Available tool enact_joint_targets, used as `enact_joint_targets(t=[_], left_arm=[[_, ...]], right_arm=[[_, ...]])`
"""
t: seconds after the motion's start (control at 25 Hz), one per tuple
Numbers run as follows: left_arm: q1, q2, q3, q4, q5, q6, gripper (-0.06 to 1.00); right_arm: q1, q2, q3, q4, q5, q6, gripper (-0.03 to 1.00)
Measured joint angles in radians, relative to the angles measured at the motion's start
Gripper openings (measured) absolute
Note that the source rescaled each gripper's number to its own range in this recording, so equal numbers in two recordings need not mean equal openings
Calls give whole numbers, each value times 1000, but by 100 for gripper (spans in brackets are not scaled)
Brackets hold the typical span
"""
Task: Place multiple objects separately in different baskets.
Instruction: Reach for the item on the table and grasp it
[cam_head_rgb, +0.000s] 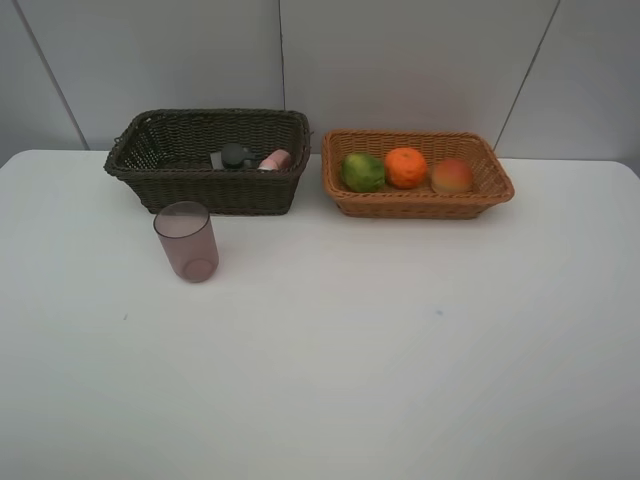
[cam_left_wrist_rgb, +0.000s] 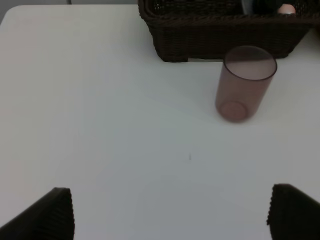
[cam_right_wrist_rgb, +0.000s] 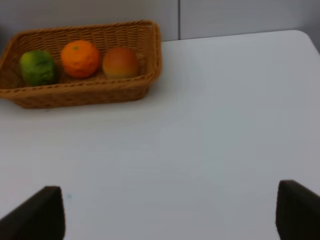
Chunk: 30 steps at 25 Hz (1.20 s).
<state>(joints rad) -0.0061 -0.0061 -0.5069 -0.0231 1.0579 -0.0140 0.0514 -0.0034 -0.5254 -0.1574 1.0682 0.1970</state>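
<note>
**On the white counter: one cup outside, five items in two baskets**

Near the front wall of the dark brown basket (cam_head_rgb: 210, 192), toward its left end, the translucent pink-mauve cup (cam_head_rgb: 186, 241) stands upright on the counter (cam_head_rgb: 350, 350), mouth up. Cup and basket do not touch in either view that shows them. The left wrist view shows the same cup (cam_left_wrist_rgb: 245, 82) with the basket's woven wall (cam_left_wrist_rgb: 200, 35) behind it.

Inside the dark brown basket, toward its right half, lie the dark green-black bottle (cam_head_rgb: 237, 155) and, just to its right, the slim pink bottle (cam_head_rgb: 275, 159). Only their upper parts show above the rim.

Immediately right of that basket, with the two near corners very close together, sits the shallower light orange-tan basket (cam_head_rgb: 415, 205). It holds three fruits in a row: the green round fruit (cam_head_rgb: 362, 172) at left, the orange (cam_head_rgb: 406, 167) in the middle, and the red-orange fruit (cam_head_rgb: 452, 176) at right. The right wrist view shows the same basket (cam_right_wrist_rgb: 150, 65) and row.

Both baskets stand at the far edge of the counter, against a pale panelled wall (cam_head_rgb: 400, 60).

The left jaws are spread wide above bare counter, well short of the cup, grasping nothing. The right jaws are likewise released, over bare counter and well apart from the tan basket. Neither arm appears in the exterior high view.
</note>
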Motion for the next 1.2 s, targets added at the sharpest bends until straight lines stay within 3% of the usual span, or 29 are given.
enact_joint_targets(t=[0.12, 0.32, 1.2], left_arm=[[-63, 0, 0, 2, 0, 0, 100], [-79, 0, 0, 3, 0, 0, 100], [-79, 9, 0, 23, 0, 0, 100]], right_arm=[[-90, -1, 0, 0, 0, -1, 86], [-191, -1, 0, 0, 0, -2, 86], [-195, -1, 0, 0, 0, -3, 86]])
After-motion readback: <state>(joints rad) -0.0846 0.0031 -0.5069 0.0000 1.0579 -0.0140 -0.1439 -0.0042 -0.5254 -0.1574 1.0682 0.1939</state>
